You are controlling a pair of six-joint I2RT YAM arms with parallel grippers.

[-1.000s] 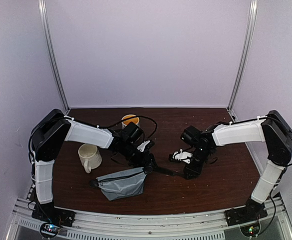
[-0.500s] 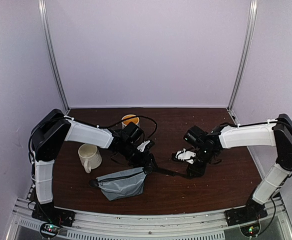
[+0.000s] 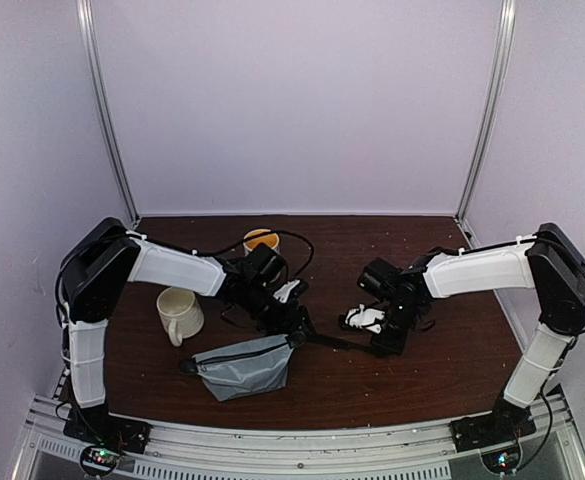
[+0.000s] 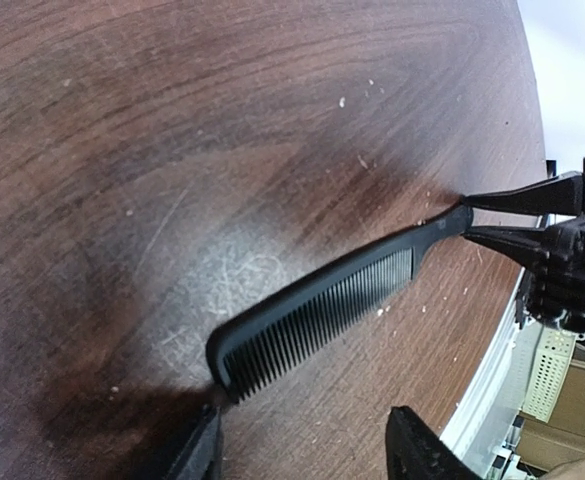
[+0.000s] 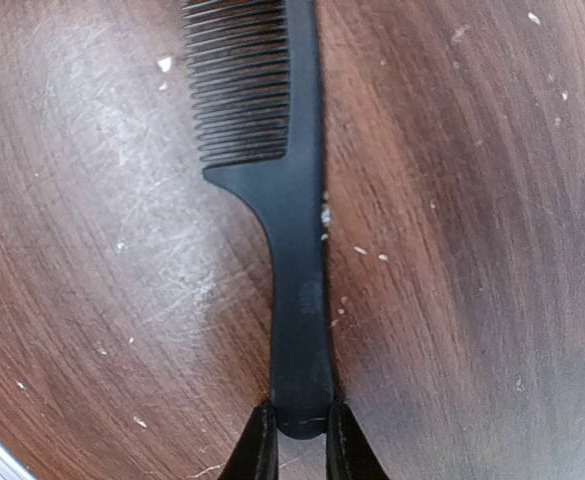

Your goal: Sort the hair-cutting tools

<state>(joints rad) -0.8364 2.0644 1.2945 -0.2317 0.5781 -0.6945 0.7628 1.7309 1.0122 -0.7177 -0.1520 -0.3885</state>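
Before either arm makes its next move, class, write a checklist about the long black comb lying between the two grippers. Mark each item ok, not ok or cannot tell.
1. Right gripper shut on the handle tip of the long thin black comb: ok.
2. Left gripper open around the comb's toothed end: ok.
3. Left fingers clear of the comb: cannot tell; one sits close to the toothed end.
4. Comb lifted off the dark wooden table: cannot tell.
5. Zip of the grey fabric zip pouch open: cannot tell from the top view.
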